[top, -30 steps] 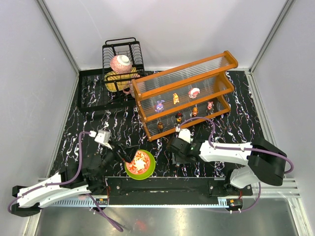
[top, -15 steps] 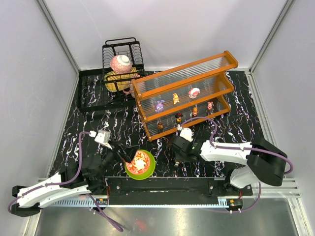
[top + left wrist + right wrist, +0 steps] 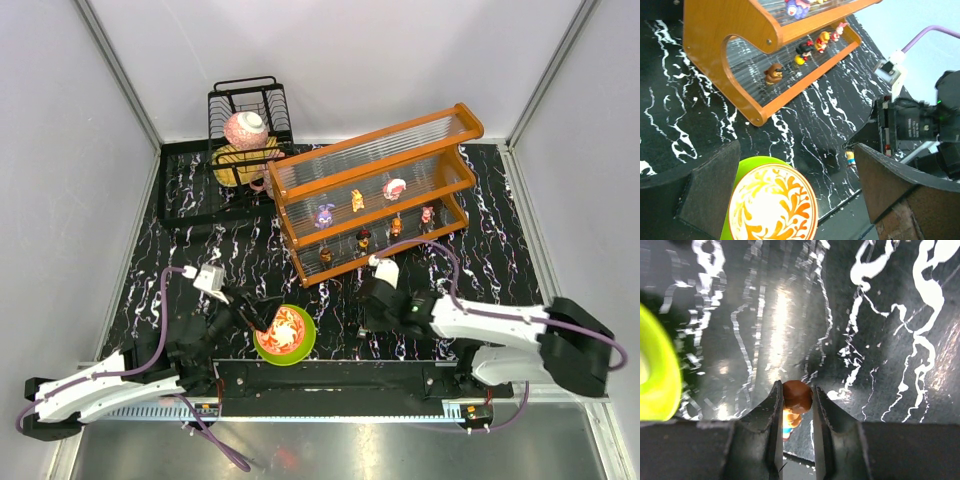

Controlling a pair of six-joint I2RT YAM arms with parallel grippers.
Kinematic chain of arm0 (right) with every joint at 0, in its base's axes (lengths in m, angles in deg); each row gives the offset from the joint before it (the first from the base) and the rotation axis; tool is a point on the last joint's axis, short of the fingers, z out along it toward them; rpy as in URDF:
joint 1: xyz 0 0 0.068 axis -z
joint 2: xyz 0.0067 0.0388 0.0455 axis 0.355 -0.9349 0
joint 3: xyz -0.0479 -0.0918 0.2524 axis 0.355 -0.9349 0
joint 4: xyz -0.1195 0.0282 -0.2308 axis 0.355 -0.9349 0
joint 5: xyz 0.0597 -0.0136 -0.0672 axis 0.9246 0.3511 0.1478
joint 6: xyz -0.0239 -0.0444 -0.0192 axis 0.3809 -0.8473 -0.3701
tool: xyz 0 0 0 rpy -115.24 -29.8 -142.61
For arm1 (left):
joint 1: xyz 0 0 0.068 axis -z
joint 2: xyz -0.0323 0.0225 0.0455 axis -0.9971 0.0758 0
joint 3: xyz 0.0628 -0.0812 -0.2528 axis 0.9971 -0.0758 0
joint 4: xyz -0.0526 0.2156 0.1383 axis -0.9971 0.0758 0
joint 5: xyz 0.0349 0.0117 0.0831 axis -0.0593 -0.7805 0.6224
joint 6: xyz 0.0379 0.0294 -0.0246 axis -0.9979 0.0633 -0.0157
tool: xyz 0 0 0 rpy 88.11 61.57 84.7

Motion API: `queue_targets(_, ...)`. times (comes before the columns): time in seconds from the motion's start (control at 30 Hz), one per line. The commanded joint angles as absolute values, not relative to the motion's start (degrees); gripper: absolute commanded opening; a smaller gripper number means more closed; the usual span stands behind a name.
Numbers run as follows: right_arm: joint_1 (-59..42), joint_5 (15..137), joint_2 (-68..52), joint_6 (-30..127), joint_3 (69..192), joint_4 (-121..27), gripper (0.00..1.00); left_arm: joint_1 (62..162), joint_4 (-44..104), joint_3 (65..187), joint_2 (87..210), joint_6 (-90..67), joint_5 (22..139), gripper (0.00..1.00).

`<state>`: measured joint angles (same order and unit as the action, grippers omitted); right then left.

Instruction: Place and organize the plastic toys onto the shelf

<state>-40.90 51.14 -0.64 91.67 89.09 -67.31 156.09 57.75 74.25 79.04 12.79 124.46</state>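
My right gripper [image 3: 796, 407] is shut on the brown head of a small plastic toy [image 3: 797, 396] with a yellow and blue body, low over the black marbled table. The left wrist view catches this toy [image 3: 850, 157] beside the right arm. From above, the right gripper [image 3: 366, 320] sits in front of the shelf [image 3: 380, 165], an orange frame with clear ribbed panels. Several toys stand on the shelf: a purple one [image 3: 324, 215], a yellow one [image 3: 357, 201] and a pink-and-white one [image 3: 394, 188] on the upper tier, others on the lower tier [image 3: 774, 74]. My left gripper [image 3: 258, 318] hangs open above the bowl.
A green-rimmed bowl [image 3: 285, 335] with an orange leaf pattern sits near the front edge; its rim [image 3: 657, 370] lies left of the right gripper. A black wire dish rack [image 3: 250, 110] holding dishes stands at the back left on a black tray [image 3: 195, 195].
My right gripper has narrowed onto the toy's head, and the right arm has shifted a little to the right. The left arm has not moved.
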Motion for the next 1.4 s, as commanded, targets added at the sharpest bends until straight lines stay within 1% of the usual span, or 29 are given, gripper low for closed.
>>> queue_targets(0.0, -40.47, 52.11, 12.03, 81.77, 86.16, -55.76, 0.00, 155.79, 50.15, 75.89, 80.16, 10.23, 118.57, 0.99)
queue_targets(0.1, -40.64, 51.42, 22.65, 76.84, 83.51, -49.33, 0.00, 155.79, 45.14, 75.45, 81.74, 8.38, 113.56, 0.99)
queue_targets(0.2, -40.73, 50.54, 27.15, 71.66, 82.98, -44.58, 0.00, 155.79, 40.66, 75.36, 84.37, 6.98, 109.25, 0.99)
queue_targets(0.4, -41.08, 55.10, 26.65, 67.52, 84.91, -37.72, 0.00, 155.79, 33.71, 76.67, 93.50, 4.78, 102.57, 0.99)
queue_targets(0.53, -41.35, 57.74, 26.82, 67.34, 84.47, -32.61, 0.00, 155.79, 32.21, 77.82, 96.16, 4.25, 100.28, 0.99)
queue_targets(0.67, -41.35, 60.28, 28.66, 67.07, 83.25, -27.69, 0.00, 155.79, 29.49, 76.77, 95.98, 4.77, 99.83, 0.99)
queue_targets(0.77, -41.35, 64.50, 29.28, 66.11, 82.98, -24.70, 0.00, 155.79, 27.74, 75.54, 95.54, 5.48, 99.57, 0.99)
queue_targets(0.87, -41.35, 69.42, 29.19, 65.23, 82.98, -23.56, 0.00, 155.79, 23.44, 73.61, 93.79, 6.97, 98.08, 0.99)
queue_targets(1.0, -41.35, 74.86, 30.33, 65.49, 81.58, -17.95, 0.00, 155.79, 17.71, 70.01, 88.62, 9.86, 96.50, 0.99)
queue_targets(1.2, -41.26, 78.74, 31.39, 65.58, 79.20, -9.76, 0.00, 155.70, 11.65, 65.26, 83.42, 13.56, 94.04, 0.99)
queue_targets(1.37, -41.35, 80.07, 28.94, 65.75, 79.81, -6.51, 0.00, 155.70, 6.29, 64.02, 85.69, 14.62, 90.79, 0.99)
